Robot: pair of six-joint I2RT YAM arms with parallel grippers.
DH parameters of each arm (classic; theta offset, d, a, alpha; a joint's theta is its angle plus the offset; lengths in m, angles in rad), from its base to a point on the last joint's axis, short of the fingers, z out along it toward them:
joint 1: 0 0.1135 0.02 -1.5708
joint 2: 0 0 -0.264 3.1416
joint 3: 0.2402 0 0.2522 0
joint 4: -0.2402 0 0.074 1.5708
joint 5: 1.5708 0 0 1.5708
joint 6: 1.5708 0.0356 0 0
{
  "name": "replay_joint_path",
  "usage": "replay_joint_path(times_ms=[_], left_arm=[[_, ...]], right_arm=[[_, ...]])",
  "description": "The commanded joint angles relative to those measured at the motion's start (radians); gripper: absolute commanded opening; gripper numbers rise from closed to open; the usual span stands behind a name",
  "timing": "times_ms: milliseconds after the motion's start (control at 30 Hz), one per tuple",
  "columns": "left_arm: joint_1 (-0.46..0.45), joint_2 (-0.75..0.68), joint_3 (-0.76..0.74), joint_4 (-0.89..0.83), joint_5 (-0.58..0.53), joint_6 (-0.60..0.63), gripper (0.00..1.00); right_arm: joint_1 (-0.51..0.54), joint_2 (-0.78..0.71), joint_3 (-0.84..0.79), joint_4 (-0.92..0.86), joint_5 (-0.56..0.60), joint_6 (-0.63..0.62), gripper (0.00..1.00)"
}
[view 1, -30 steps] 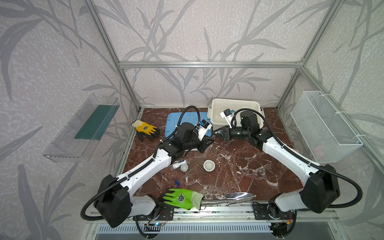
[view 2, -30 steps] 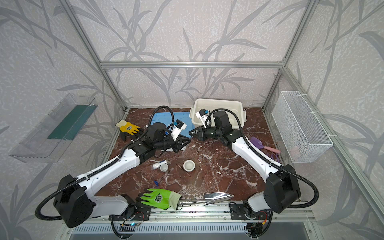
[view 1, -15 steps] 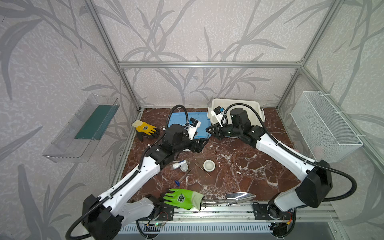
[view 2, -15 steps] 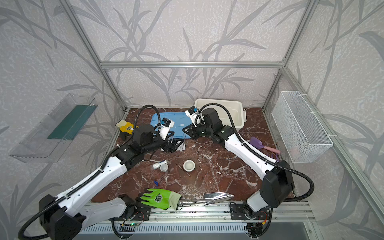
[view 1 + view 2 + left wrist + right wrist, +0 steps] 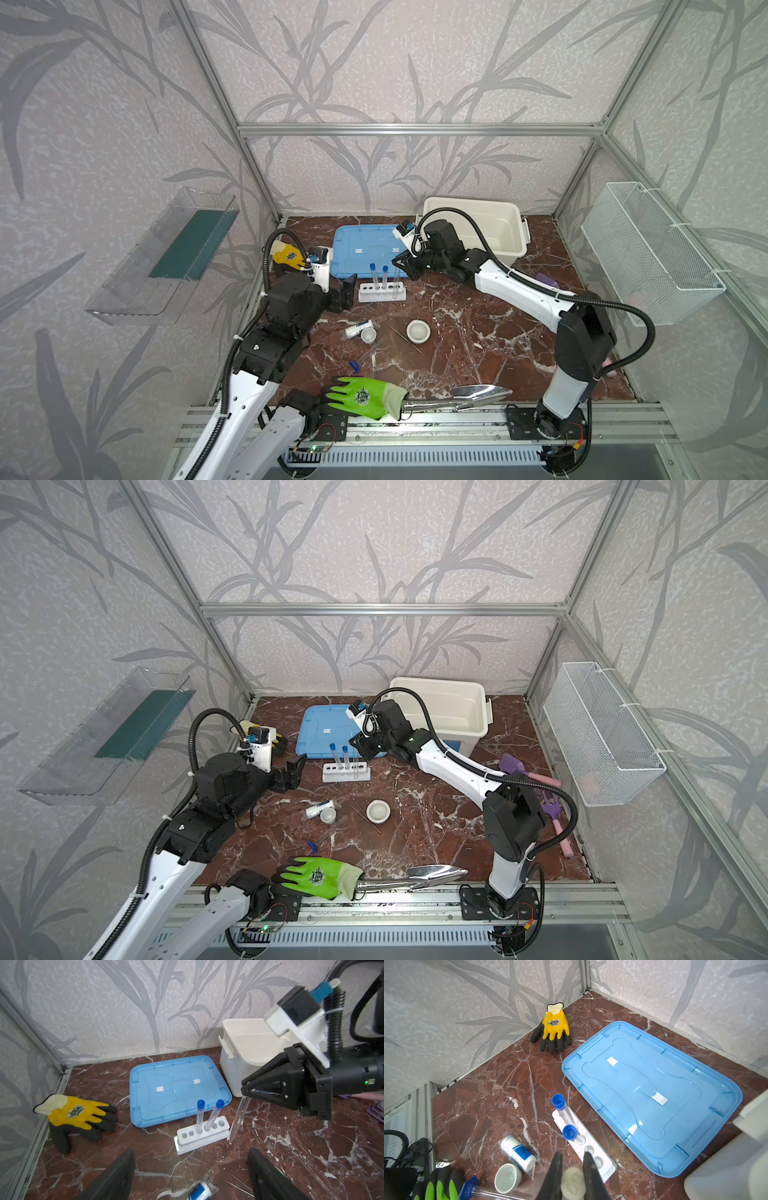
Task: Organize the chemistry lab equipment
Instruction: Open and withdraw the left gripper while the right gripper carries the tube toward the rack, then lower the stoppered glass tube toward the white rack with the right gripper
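Note:
A white six-hole rack (image 5: pixel 382 293) (image 5: pixel 201 1136) stands in front of the blue lid, with two blue-capped test tubes (image 5: pixel 200 1118) upright in it. My right gripper (image 5: pixel 401 266) (image 5: pixel 573 1169) is shut on a white-capped test tube (image 5: pixel 239 1120) near its cap (image 5: pixel 573 1184). The tube hangs tilted, its lower end by the tabletop just off the rack's right end. My left gripper (image 5: pixel 344 296) (image 5: pixel 190 1153) is open and empty, left of the rack. The bottle (image 5: pixel 356 329), cup (image 5: pixel 368 335), small white bowl (image 5: pixel 418 331), tweezers (image 5: pixel 405 338) and a lying blue-capped tube (image 5: pixel 361 359) sit mid-table.
A blue lid (image 5: pixel 365 253) and a white bin (image 5: pixel 478 224) are at the back. A yellow glove (image 5: pixel 286 253) lies back left. A green glove (image 5: pixel 361 397) and metal trowel (image 5: pixel 469 395) lie at the front edge. Purple tools (image 5: pixel 515 766) and a wire basket (image 5: pixel 648 249) are on the right.
My left gripper has opened, let go of the tube and drawn back to the left. The right gripper has carried the tube left to the rack's right end.

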Motion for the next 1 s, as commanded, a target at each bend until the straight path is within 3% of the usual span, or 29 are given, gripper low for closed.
replay_joint_path(times_ms=[0,967], left_arm=[[0.026,-0.001,-0.019,-0.022,-0.022,0.000,0.85],[0.120,0.036,-0.042,0.014,0.095,-0.003,0.85]], right_arm=[[0.013,0.017,0.050,0.029,0.062,-0.037,0.09],[0.020,0.114,0.086,0.081,0.082,-0.066,0.09]])
